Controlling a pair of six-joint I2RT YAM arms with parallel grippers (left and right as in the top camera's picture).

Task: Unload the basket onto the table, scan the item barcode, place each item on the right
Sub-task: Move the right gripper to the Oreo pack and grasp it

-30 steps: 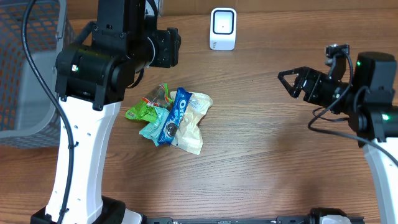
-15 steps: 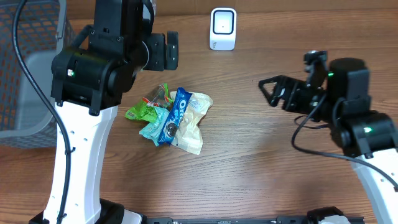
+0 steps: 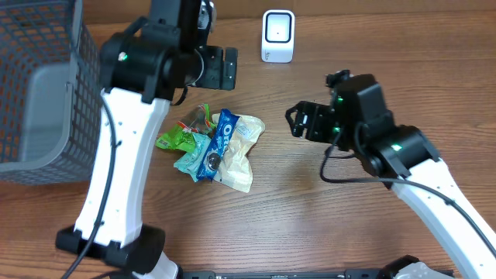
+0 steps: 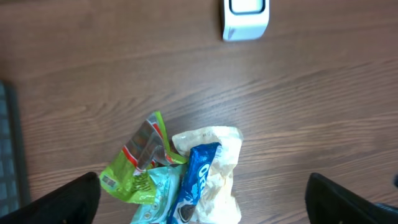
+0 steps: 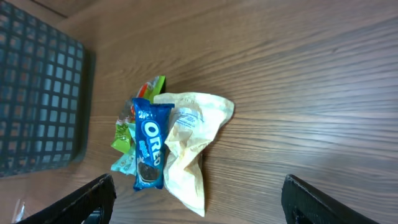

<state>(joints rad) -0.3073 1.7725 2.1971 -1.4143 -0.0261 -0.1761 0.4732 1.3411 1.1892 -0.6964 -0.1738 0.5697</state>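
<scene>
A small heap of snack packets lies mid-table: a blue Oreo packet (image 3: 218, 143) on top, a cream wrapper (image 3: 242, 151) to its right, green (image 3: 177, 137) and teal (image 3: 190, 159) packets to its left. The white barcode scanner (image 3: 278, 35) stands at the far edge. My left gripper (image 3: 225, 68) hangs open above and behind the heap, holding nothing; in its wrist view the Oreo packet (image 4: 196, 180) lies between the wide-spread fingers. My right gripper (image 3: 298, 122) is open and empty, to the right of the heap and pointing at it; its wrist view shows the Oreo packet (image 5: 149, 146) and cream wrapper (image 5: 189, 143).
A grey wire basket (image 3: 39, 85) stands at the table's left side, close to the left arm's base. In the left wrist view the scanner (image 4: 246, 18) sits at the top, beyond the heap. Bare wood lies right of the heap.
My right arm has swung left across the table to just right of the heap. The left gripper has shifted a little to the right and its jaws have spread wider. The packets have not moved.
</scene>
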